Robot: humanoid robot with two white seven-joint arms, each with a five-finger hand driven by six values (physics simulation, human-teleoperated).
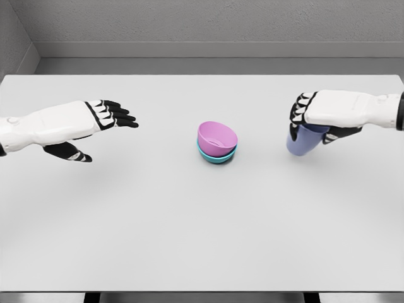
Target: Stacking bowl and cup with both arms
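A pink bowl [218, 137] sits nested in a teal bowl [216, 157] near the middle of the white table [189, 233]. To their right, my right hand [309, 123] is shut on a lavender-blue cup [302, 141], held tilted just above the table; the fingers cover the cup's upper part. My left hand [104, 126] hovers at the left, well apart from the bowls, fingers stretched out toward them and holding nothing.
Beyond the table's far edge, a strip of grey floor runs before a grey wall [208, 25] at the back. The table's front edge runs along the bottom of the view.
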